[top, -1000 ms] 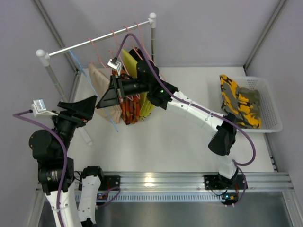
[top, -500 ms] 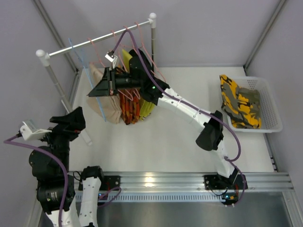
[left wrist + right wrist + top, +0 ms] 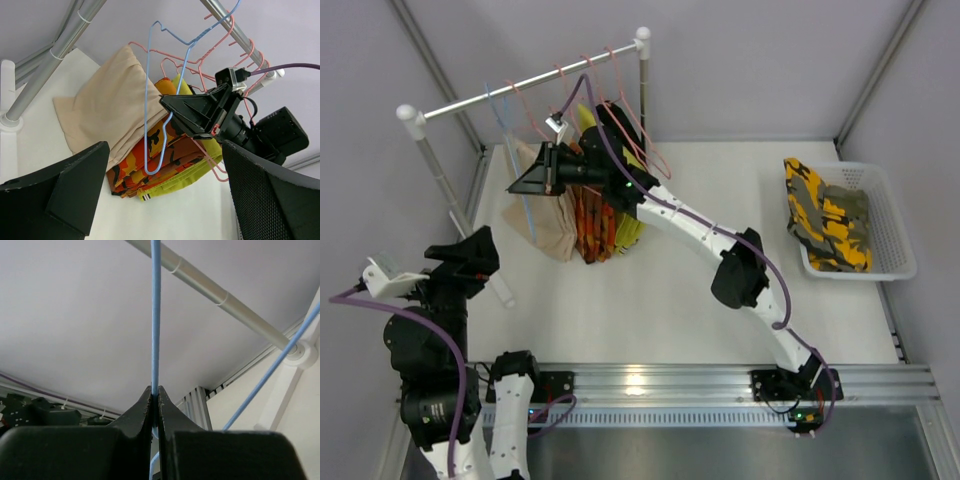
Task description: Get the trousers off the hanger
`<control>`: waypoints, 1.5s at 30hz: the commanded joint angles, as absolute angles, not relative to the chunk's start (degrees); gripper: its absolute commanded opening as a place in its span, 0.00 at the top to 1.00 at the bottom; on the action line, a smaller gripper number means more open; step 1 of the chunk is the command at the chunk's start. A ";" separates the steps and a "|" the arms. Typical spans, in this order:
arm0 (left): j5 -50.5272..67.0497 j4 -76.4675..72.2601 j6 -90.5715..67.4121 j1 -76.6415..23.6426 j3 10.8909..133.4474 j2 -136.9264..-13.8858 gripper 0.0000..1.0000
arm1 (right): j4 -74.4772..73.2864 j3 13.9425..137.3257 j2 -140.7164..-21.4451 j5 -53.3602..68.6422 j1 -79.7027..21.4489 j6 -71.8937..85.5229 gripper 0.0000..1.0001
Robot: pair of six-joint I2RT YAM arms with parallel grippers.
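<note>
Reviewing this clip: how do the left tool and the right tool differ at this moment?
The right tool is shut on the blue hanger; the left tool is open and empty. The right tool reaches up beside the rail; the left tool sits higher, apart from the clothes. Both are black and two-fingered.

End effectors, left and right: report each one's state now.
Left end effector: open, holding nothing.
Right end effector: closed on the blue hanger.
</note>
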State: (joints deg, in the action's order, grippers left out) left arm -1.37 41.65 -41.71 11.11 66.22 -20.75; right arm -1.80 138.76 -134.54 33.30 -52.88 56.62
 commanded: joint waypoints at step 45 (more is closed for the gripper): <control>43.24 47.55 -14.86 13.36 82.87 -55.28 0.01 | -17.14 100.39 -82.39 13.99 -41.41 22.16 0.00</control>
State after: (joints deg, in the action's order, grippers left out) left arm 36.80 48.82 -18.24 13.06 79.18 -55.20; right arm -14.37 105.93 -88.75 19.84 -43.79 29.76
